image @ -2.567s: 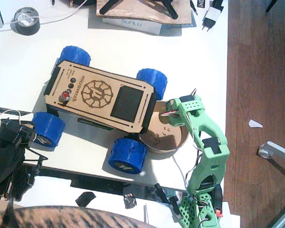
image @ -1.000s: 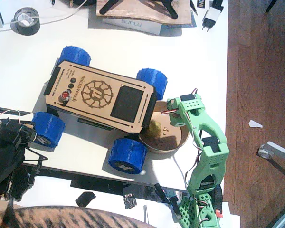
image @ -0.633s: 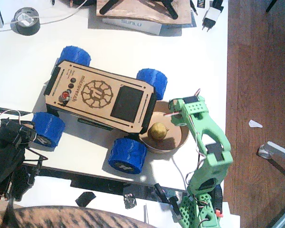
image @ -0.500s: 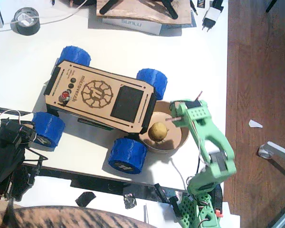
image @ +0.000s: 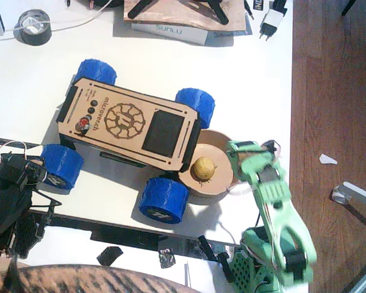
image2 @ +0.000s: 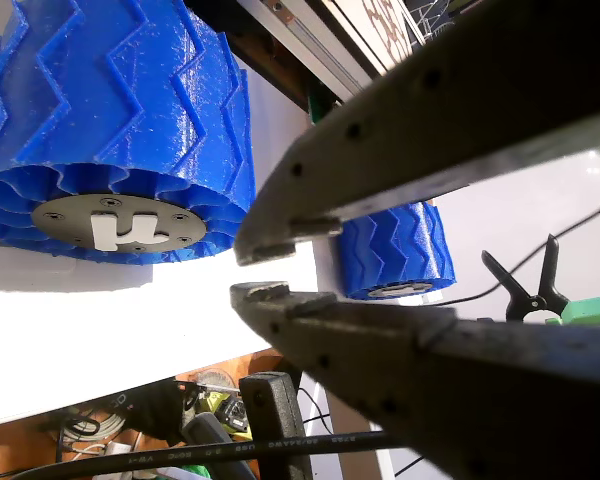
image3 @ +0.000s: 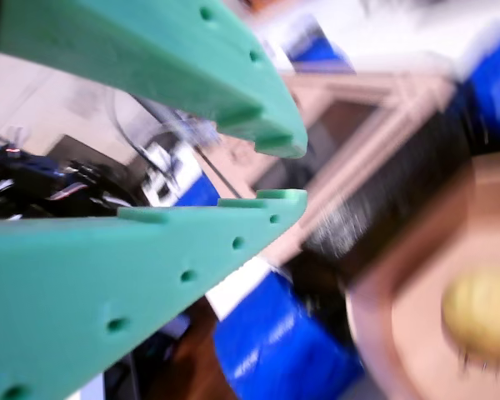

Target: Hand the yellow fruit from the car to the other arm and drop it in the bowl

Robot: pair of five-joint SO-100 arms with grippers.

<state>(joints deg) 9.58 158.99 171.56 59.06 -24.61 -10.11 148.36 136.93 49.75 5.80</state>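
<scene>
Yellow fruit (image: pixel 203 169) lies in bowl (image: pixel 222 186), left of green right tool (image: pixel 251 151), apart from it. Bowl touches car (image: pixel 131 122) at its near-right corner, beside blue wheel (image: pixel 164 201). Fruit roundish, no clear long axis.

Right arm (image: pixel 280 226) nearer fruit; tool sits over bowl's right rim, arm blurred. In a wrist view, green tool (image3: pixel 285 172) parted narrowly, holds nothing; fruit (image3: pixel 481 307) off right.

Left tool (image2: pixel 263 270), black, low at near-left surface (image: pixel 244 73) edge, narrow gap, empty. Judged: drop done.
</scene>
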